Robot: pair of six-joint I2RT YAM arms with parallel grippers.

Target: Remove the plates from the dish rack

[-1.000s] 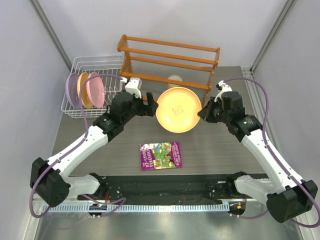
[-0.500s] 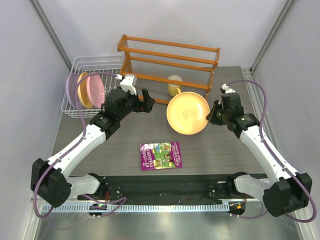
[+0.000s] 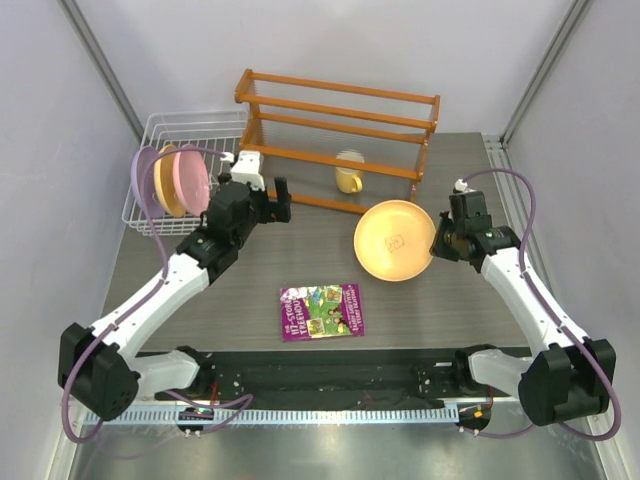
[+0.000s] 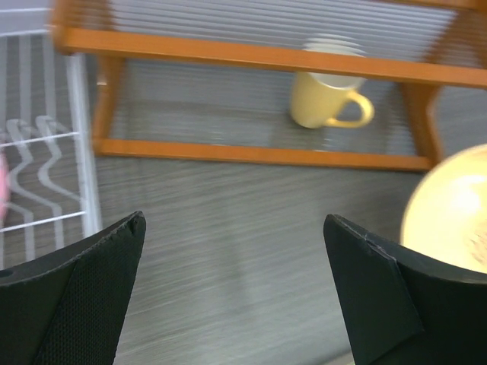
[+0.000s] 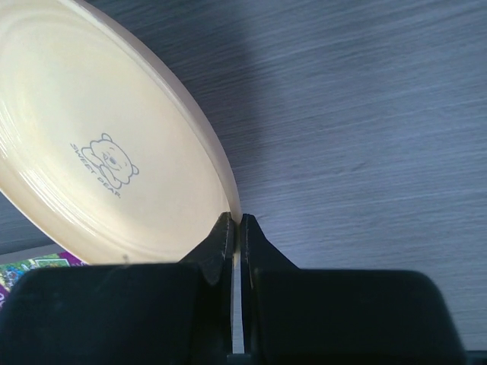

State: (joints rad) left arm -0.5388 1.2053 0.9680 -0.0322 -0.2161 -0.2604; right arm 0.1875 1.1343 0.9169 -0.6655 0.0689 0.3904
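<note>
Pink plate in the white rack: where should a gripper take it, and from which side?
Probably pinch the pink plate by its top rim, coming from above: it stands on edge in the dish rack with an orange plate close beside it.

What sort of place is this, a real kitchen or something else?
Probably a robot test bench staged as a kitchen: plain grey panel walls, two white robot arms mounted at the edge of the grey table, and props like a white wire dish rack and orange wooden shelf rack.
</note>
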